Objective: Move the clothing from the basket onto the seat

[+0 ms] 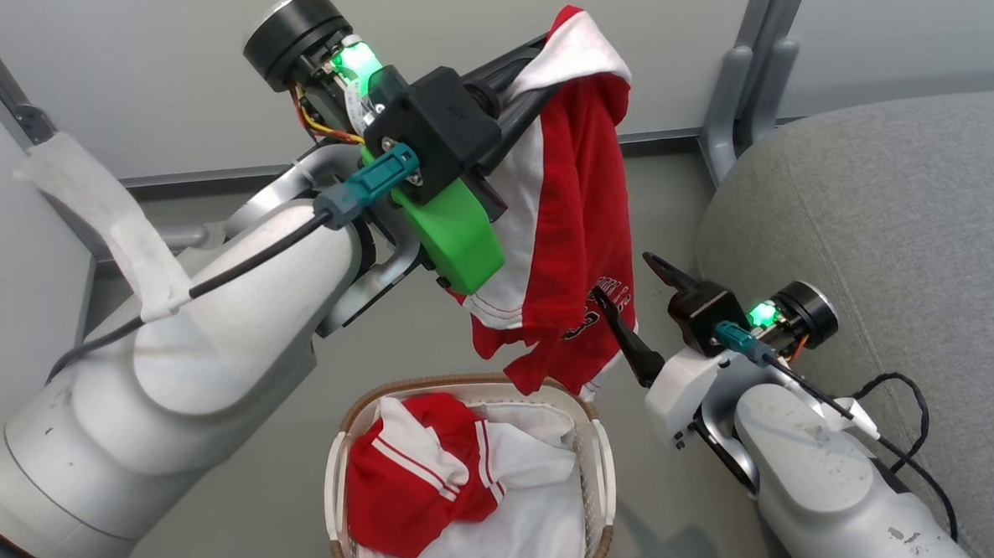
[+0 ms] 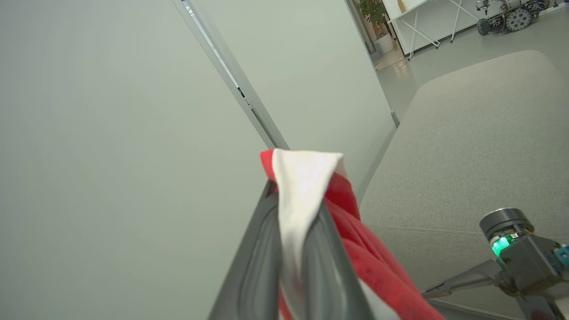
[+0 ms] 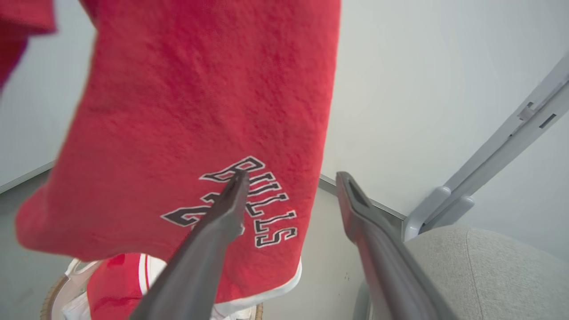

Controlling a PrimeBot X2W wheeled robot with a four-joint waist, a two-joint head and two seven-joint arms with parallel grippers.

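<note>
- Two red and white garments are showing: one is hanging in the air and one is lying in the basket [image 1: 602,476].
- The left gripper [image 2: 297,200] is clenching tightly on the top of the lifted garment [image 1: 579,215]. In the left wrist view, a white fold is sticking out above its two dark fingers [image 2: 253,266].
- The lifted garment is hanging down freely from this gripper, above the basket. Its lowest red corner is reaching close to the brown rim at the far side of the basket.
- Black lettering [image 3: 262,209] is showing on the lower red part of the lifted garment.
- The right gripper [image 1: 621,276] is standing wide open and is grasping nothing. One finger is crossing in front of the lettering and the other is pointing just beside the edge of the garment. I cannot tell if the first finger is touching the cloth.
- The second garment [image 1: 409,476] is lying crumpled in the left part of the basket, on top of a white sheet [image 1: 528,524].
- The basket is standing on the grey floor [image 1: 289,438], between the two arms.
- The seat [image 1: 885,220] is showing to the right of the basket, next to the right arm. The lifted garment is hanging to the left of it, apart from it.
- A black cable [image 1: 920,398] is looping off the right arm in front of the seat.
</note>
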